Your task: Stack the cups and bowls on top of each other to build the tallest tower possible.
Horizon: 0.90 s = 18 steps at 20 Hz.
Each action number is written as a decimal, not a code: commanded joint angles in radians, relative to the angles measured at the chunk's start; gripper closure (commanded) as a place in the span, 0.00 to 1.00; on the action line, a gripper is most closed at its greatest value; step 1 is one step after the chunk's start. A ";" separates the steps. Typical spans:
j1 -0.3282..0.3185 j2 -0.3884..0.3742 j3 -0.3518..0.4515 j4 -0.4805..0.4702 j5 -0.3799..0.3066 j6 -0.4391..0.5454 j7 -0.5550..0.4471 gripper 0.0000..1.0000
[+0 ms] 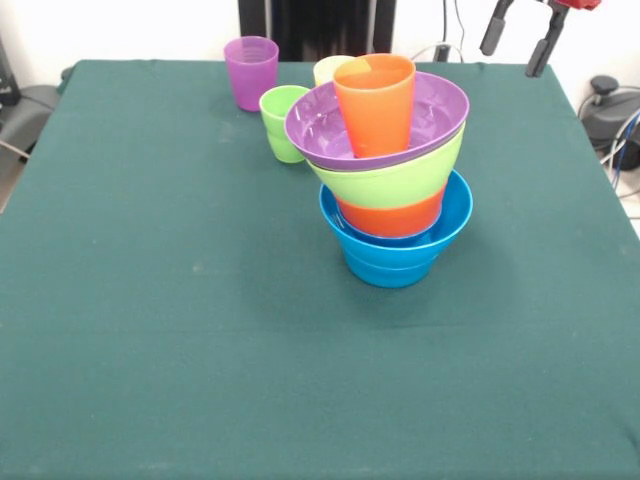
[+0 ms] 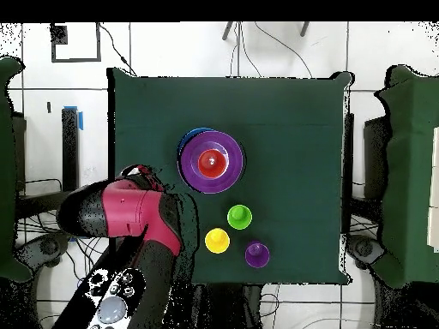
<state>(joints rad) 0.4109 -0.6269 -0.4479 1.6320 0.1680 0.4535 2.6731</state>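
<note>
At the front view's top right corner, the gripper (image 1: 520, 38) is cut off by the frame edge: only two dark fingers (image 1: 495, 28) hang into view, spread apart and holding nothing, well clear of every cup and bowl. From overhead the red and black arm (image 2: 129, 214) covers the gripper, so it cannot be made out there.

Near the centre of the green table (image 1: 150, 330) stands the tower (image 1: 393, 180). Four bowls are visible in it, nested upright: a blue bowl (image 1: 395, 255) at the base, an orange bowl (image 1: 392, 217) showing only as a band above its rim, a lime green bowl (image 1: 390, 182), and a large purple bowl (image 1: 325, 125) on top. One orange cup (image 1: 377, 103) stands upright inside the purple bowl. Whether further bowls sit hidden inside the pile cannot be told.

Three cups stand loose on the cloth behind the tower, toward the robot: a purple cup (image 1: 251, 71), a green cup (image 1: 281, 122) partly hidden by the purple bowl's rim, and a yellow cup (image 1: 328, 69) of which only the rim shows. Overhead, these three form a small cluster just beside the tower, apart from one another.
</note>
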 commanded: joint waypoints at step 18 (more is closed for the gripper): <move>0.037 0.101 0.016 -0.047 0.107 -0.093 0.167 0.00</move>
<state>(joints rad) 0.4244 -0.5612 -0.4881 1.6318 0.2449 0.3827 2.6731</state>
